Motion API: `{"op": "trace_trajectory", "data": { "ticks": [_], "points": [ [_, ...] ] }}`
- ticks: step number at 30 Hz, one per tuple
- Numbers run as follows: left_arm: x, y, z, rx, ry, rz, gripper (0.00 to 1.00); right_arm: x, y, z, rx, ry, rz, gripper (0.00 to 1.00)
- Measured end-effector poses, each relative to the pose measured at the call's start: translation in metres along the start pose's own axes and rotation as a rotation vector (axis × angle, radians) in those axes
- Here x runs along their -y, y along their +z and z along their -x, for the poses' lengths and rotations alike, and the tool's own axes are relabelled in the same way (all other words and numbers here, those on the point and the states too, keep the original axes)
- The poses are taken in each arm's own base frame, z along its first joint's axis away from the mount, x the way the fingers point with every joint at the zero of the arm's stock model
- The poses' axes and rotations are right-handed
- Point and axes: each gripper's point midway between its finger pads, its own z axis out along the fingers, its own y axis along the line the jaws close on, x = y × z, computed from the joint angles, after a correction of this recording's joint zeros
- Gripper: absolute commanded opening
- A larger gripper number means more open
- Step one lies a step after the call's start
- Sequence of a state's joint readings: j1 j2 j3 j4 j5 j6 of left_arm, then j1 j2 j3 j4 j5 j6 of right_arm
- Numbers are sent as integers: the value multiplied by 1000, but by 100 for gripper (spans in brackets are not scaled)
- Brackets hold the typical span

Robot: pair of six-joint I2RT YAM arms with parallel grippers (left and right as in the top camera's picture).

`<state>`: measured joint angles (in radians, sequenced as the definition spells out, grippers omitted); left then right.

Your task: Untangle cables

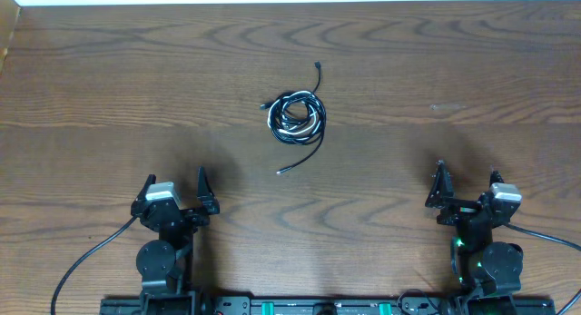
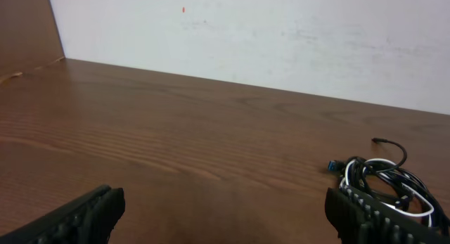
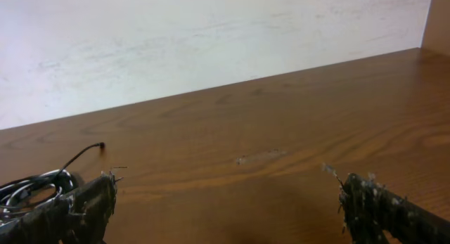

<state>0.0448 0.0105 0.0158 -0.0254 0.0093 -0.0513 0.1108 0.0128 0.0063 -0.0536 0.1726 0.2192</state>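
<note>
Soft even light from above, mild sheen on the dark wood table, faint shadow patches near its front edge, white wall bright, wrist views slightly soft up close.

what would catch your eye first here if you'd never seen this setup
A small coiled tangle of cables, black with one white strand, lies alone near the middle of the wooden table, with two loose ends trailing out. At the bottom of the overhead view, the left gripper and right gripper sit well apart from it, both open and empty.
</note>
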Motion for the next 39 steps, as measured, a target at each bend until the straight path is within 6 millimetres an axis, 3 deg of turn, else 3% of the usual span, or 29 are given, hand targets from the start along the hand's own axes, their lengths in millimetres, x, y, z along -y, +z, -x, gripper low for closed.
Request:
{"op": "trace_trajectory", "data": {
  "ticks": [39],
  "points": [
    [0,0,0,0,0,0,96,-4,0,3,12,3,19,99]
  ]
}}
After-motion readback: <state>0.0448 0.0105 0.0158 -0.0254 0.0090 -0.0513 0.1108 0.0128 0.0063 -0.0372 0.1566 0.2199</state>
